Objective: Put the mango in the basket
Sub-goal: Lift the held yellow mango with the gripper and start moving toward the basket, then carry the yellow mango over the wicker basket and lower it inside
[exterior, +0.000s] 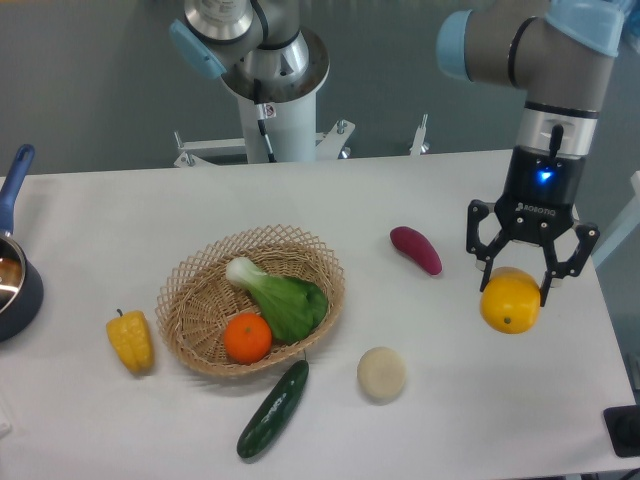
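1. Closest to the camera lay a dark green cucumber (272, 409) on the worktop (100, 210).
2. Far on the right, the end effector (520, 283) was grasping the mango (510, 301) with its fingers around the top.
3. It looked like the carrying step.
4. Next, the mango should go left, over the purple sweet potato (415, 249), to the wicker basket (200, 270), landing beside the orange (248, 338) and bok choy (283, 298).

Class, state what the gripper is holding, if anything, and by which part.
The gripper grips the mango by its upper sides, one finger on each flank.
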Motion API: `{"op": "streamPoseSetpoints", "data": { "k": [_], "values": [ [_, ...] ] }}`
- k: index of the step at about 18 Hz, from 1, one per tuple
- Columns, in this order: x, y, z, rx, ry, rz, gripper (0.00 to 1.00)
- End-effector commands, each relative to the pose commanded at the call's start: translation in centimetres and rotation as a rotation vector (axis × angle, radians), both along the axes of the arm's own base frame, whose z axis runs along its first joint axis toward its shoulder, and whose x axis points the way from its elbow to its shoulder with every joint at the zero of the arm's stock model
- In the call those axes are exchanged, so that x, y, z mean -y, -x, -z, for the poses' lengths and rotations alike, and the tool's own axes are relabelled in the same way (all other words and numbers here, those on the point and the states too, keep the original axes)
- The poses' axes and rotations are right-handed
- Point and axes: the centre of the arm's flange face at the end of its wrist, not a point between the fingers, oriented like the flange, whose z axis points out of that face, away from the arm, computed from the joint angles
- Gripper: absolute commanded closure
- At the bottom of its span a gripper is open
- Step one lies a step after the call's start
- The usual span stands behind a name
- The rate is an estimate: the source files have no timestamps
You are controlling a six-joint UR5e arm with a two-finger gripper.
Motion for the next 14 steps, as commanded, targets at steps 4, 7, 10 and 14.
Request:
{"op": "streamPoseSetpoints", "data": {
  "k": [4, 7, 10, 14],
  "values": [
    [-2.4, -2.2, 0.1, 0.036, 0.003, 0.007, 0.61],
    [-3.3, -3.7, 0.2, 0.133, -0.009, -0.07, 0.61],
    [-3.8, -6.3, 1.3, 0.2, -0.002, -0.097, 0.61],
    [-4.3, -10.7, 3.1, 0.171, 0.046, 0.001, 0.61]
  ]
}}
